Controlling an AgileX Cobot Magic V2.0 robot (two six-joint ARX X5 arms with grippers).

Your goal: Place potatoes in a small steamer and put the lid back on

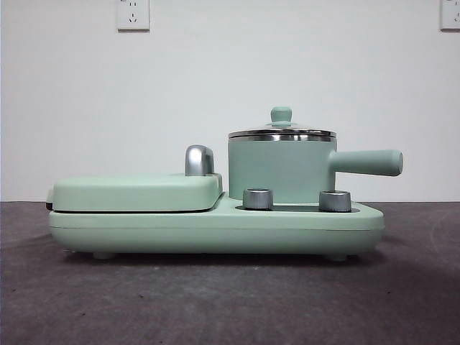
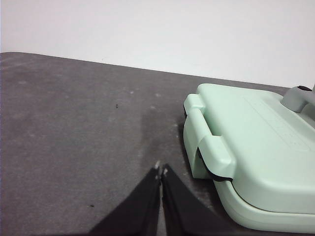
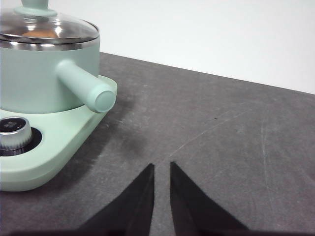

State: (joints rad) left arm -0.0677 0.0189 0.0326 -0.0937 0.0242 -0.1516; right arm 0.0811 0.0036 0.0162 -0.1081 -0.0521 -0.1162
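The mint-green small steamer point(image 1: 280, 169) stands on the right half of the cooker base point(image 1: 215, 230), its straight handle point(image 1: 366, 162) pointing right. The clear lid point(image 1: 282, 133) with its green knob sits level on the steel rim. In the right wrist view an orange-brown patch of the potatoes point(image 3: 42, 33) shows through the lid point(image 3: 59, 27) of the steamer point(image 3: 34, 78). My right gripper point(image 3: 161, 164) hangs over bare table to the steamer's right, jaws nearly together, holding nothing. My left gripper point(image 2: 161, 169) is shut and empty over the table left of the cooker.
The flat mint-green griddle cover point(image 1: 136, 192) with a chrome handle point(image 1: 199, 159) fills the cooker's left half, close to my left gripper point(image 2: 256, 142). Two steel dials point(image 1: 258, 198) point(image 1: 335, 200) sit at the front. Dark grey table surrounds it, with a white wall behind.
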